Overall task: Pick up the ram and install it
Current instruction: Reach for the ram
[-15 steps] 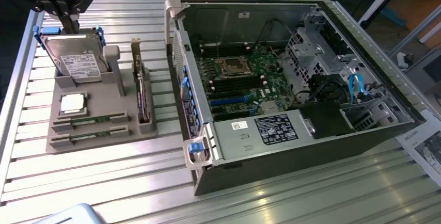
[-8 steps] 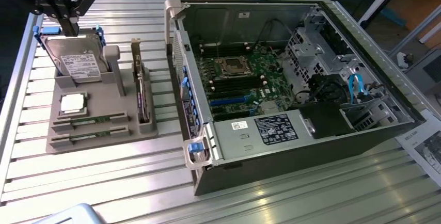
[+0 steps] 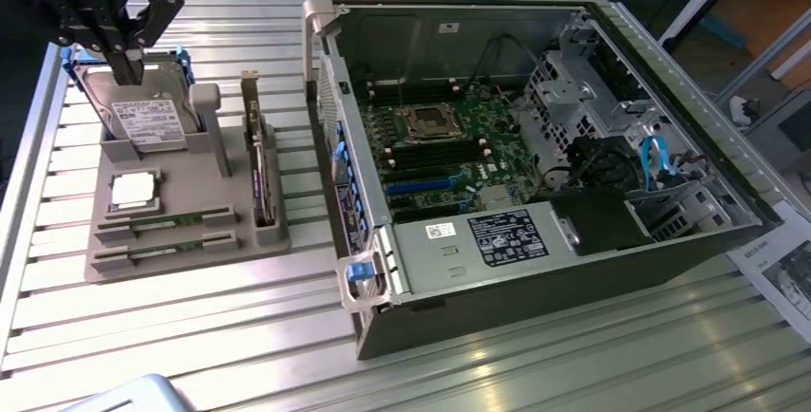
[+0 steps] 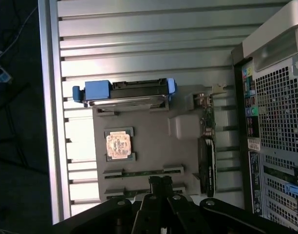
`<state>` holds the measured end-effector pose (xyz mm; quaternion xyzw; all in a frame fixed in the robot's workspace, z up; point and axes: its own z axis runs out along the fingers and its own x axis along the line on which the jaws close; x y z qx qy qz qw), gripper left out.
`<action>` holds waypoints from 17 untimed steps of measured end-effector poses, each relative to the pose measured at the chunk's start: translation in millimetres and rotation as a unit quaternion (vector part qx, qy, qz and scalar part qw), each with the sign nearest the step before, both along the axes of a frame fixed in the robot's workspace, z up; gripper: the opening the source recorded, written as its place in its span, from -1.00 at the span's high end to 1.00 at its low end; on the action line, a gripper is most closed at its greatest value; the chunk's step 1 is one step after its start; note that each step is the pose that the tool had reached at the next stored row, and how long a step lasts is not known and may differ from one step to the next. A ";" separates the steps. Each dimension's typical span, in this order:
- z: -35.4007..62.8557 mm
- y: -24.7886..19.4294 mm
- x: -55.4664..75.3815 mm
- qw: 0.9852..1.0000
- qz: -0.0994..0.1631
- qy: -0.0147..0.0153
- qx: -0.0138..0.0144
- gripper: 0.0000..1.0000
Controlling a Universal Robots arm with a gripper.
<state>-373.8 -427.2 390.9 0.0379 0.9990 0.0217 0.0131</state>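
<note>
Two green ram sticks [image 3: 165, 225] [image 3: 162, 247] lie in slots at the near end of a grey holder [image 3: 190, 179]. In the wrist view the rams [image 4: 141, 172] [image 4: 121, 191] appear as thin green strips. My black gripper [image 3: 123, 63] hangs high over the middle of the holder. Its fingers [image 4: 161, 184] are shut together with nothing between them. The open computer case [image 3: 533, 137] lies at the exterior view's right, its motherboard [image 3: 450, 151] facing up.
The holder also carries a square silver processor [image 3: 136, 190] [image 4: 119, 145], a hard drive in a blue caddy [image 4: 124, 91] and an upright dark expansion card [image 3: 261, 179] [image 4: 207, 163]. Everything rests on a ribbed metal table [image 3: 190, 336]. The case wall [image 3: 332, 137] stands close beside the holder.
</note>
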 end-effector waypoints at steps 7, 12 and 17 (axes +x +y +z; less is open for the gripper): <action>0.1 -14.7 0.0 1.000 0.000 0.000 0.000 0.80; 0.0 -21.4 -0.1 1.000 0.000 0.000 0.000 0.80; 0.0 -21.5 0.0 1.000 0.000 0.000 0.000 0.80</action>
